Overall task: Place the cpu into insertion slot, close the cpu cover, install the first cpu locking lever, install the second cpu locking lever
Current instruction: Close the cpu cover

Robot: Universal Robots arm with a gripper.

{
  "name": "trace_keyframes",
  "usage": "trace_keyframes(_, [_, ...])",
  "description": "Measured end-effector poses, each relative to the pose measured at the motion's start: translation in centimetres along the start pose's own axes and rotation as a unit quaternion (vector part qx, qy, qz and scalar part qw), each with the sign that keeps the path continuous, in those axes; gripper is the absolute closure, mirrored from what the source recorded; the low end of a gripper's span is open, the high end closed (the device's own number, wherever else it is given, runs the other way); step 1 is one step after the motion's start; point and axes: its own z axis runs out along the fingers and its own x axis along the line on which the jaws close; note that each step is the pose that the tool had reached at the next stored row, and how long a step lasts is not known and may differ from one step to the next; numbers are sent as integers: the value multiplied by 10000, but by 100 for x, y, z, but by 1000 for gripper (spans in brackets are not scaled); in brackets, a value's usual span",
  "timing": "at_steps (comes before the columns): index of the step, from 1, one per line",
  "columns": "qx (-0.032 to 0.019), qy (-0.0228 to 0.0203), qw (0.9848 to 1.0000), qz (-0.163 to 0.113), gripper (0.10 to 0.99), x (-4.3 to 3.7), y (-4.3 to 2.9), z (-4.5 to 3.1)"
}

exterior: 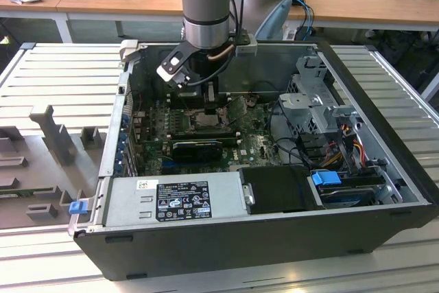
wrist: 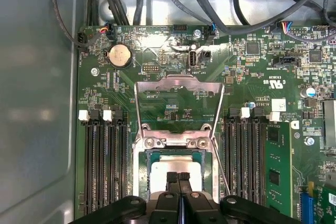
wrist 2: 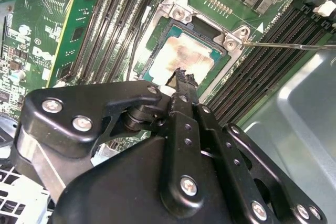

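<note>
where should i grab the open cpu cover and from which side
Probably the free crossbar of the thin silvery square metal cover frame, opposite its hinge, with the jaws coming from above across the thin plate. It stands swung open, leaving that bar exposed.

No print can be made out. A black-and-white label sits on the grey power supply box, well apart from the gripper. Small white lettering dots the green circuit board near it.

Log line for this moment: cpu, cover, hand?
cpu flat in insertion slot | cpu cover raised open | hand shut, tips over cpu, contact unclear
</note>
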Motion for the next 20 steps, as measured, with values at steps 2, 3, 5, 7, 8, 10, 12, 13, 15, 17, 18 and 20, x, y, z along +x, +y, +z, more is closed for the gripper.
trace_keyframes(2, [1, -1, 10000, 0, 980, 0, 0, -9])
trace_keyframes(3, [0, 0, 10000, 0, 980, 0, 1, -12])
trace_keyframes(5, [0, 0, 10000, 0, 980, 0, 2, -33])
trace_keyframes(7, [0, 0, 10000, 0, 980, 1, 3, -44])
trace_keyframes(8, [0, 0, 10000, 0, 980, 1, 4, -50])
trace_keyframes(10, [0, 0, 10000, 0, 980, 1, 5, -65])
trace_keyframes(12, [0, 1, 10000, 0, 980, 2, 6, -71])
trace_keyframes(13, [0, 1, 10000, 0, 980, 1, 6, -75])
trace_keyframes(15, [0, 0, 10000, 0, 980, 1, 6, -85])
trace_keyframes(17, [0, 0, 10000, 0, 980, 2, 8, -100])
trace_keyframes(18, [0, 0, 10000, 0, 980, 2, 8, -108])
trace_keyframes(20, [0, 0, 10000, 0, 980, 2, 10, -131])
